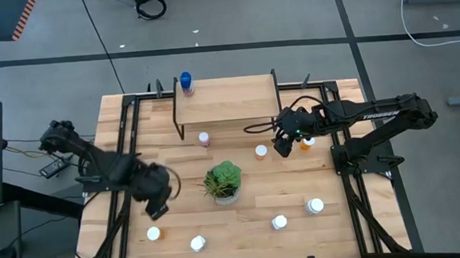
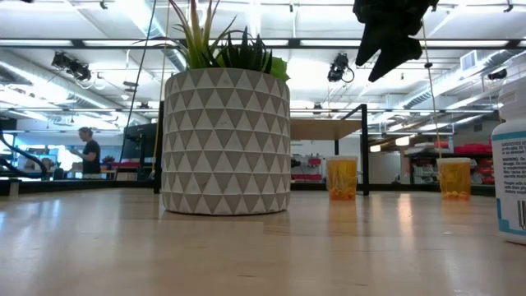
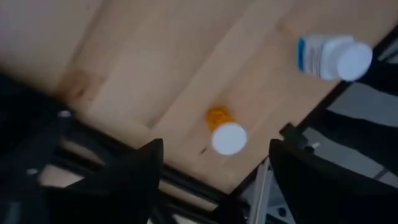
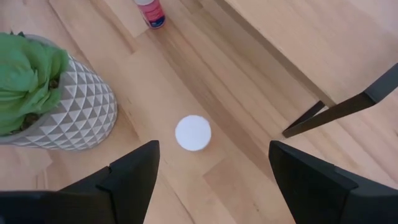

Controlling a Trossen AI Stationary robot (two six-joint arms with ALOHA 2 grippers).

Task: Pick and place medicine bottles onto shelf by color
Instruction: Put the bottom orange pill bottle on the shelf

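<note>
Medicine bottles number eight in the high view: a blue cylindrical bottle [image 1: 185, 83] standing on the light-wood shelf with thin black legs [image 1: 236, 99] at its far left corner, a pinkish white-capped bottle [image 1: 204, 138] on the table just in front of the shelf, a white-capped bottle [image 1: 261, 151] and an orange-bodied bottle [image 1: 308, 143] either side of the right gripper [image 1: 282, 148], two white-capped bottles [image 1: 279, 221] [image 1: 315, 206] on the near right, and two more on the near left, one orange-bodied [image 1: 154, 233] and one white [image 1: 197, 243]. One green potted plant in a triangle-patterned grey pot [image 1: 223, 182] stands mid-table. The right gripper hovers above the table with fingers spread apart; its wrist camera looks down on the white cap [image 4: 193, 132] between them. The left gripper [image 1: 160, 208] hangs above the near-left orange bottle [image 3: 225, 132], fingers parted, with the white labelled bottle [image 3: 333, 57] beyond. "TROSSEN" is printed on the right arm [image 1: 373, 114]; the bottle labels cannot be read
</note>
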